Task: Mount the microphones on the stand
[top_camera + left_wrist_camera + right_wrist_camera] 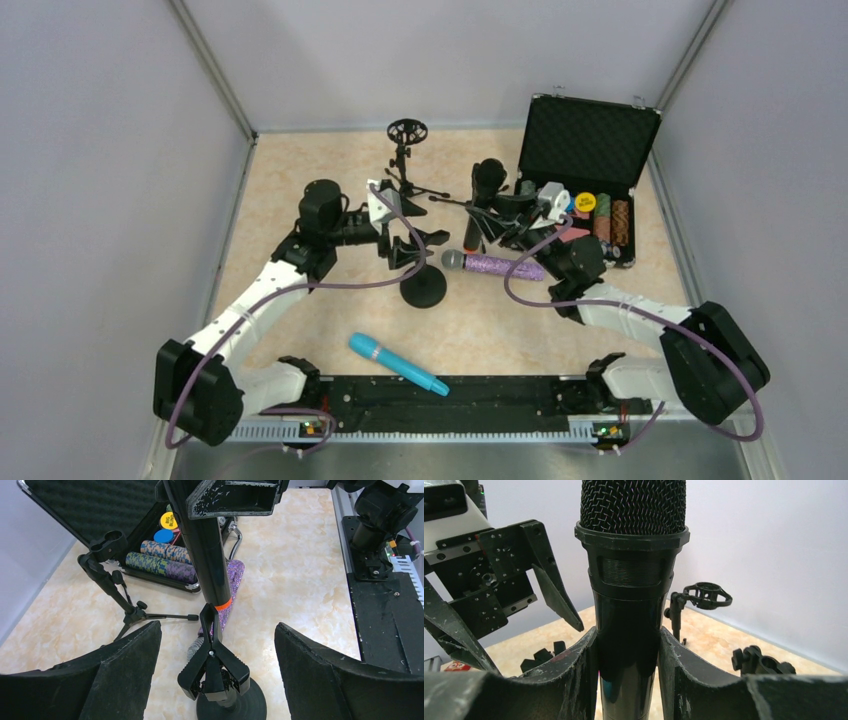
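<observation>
The right gripper [628, 635] is clamping the black microphone [205, 555] by its body, fingers pressed against both sides, grille up and the orange-ringed tail pointing down. Off to the left of that tail, the spring clip of the round-based stand [214, 672] is waiting with its prongs spread upward. The tail is hanging to the right of the prong tips, and it is not touching them.

The left gripper [217, 630] is standing wide open and holding nothing, its two fingers flanking the clip, one on each side and apart from it.

By the look of things the job is only getting under way, since no microphone is sitting in a holder. The purple microphone [500, 267] is lying flat on the table [290, 180] just past the left gripper's fingertips, below the right gripper. The cyan microphone [398, 363] is lying well apart from both grippers, back toward the arm bases. Beyond the grippers, the shock-mount stand [407, 133] and a small tripod stand [107, 545] are standing with nothing in their holders, so seating all three microphones appears to be ahead.
</observation>
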You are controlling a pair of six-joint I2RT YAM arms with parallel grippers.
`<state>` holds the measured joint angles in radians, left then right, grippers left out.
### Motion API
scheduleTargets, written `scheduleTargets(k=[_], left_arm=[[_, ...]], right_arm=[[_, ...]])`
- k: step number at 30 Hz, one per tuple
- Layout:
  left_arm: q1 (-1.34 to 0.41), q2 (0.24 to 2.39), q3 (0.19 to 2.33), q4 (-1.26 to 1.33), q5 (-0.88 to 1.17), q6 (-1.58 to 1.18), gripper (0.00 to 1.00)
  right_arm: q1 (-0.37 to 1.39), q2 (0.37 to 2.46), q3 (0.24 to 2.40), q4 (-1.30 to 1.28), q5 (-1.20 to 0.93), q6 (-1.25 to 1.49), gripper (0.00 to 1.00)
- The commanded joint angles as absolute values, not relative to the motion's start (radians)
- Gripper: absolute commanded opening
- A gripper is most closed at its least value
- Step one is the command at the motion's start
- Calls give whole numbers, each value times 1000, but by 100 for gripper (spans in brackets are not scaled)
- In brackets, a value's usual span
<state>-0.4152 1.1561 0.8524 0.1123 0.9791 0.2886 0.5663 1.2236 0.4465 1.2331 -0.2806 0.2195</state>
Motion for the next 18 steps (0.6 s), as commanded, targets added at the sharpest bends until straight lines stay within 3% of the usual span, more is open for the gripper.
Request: scheduleTargets(k=[1, 7, 18], left_arm=[[-423, 1099, 823, 174, 938, 274, 89], [-423, 1054, 720, 310, 884, 257, 92], [-460, 1087, 720, 279, 874, 275, 92]], right_arm=[[556, 1248, 529, 1351, -364, 199, 0], [555, 1309, 539, 1437, -413, 222, 0], [555, 1366, 536, 1554, -451, 283, 0]])
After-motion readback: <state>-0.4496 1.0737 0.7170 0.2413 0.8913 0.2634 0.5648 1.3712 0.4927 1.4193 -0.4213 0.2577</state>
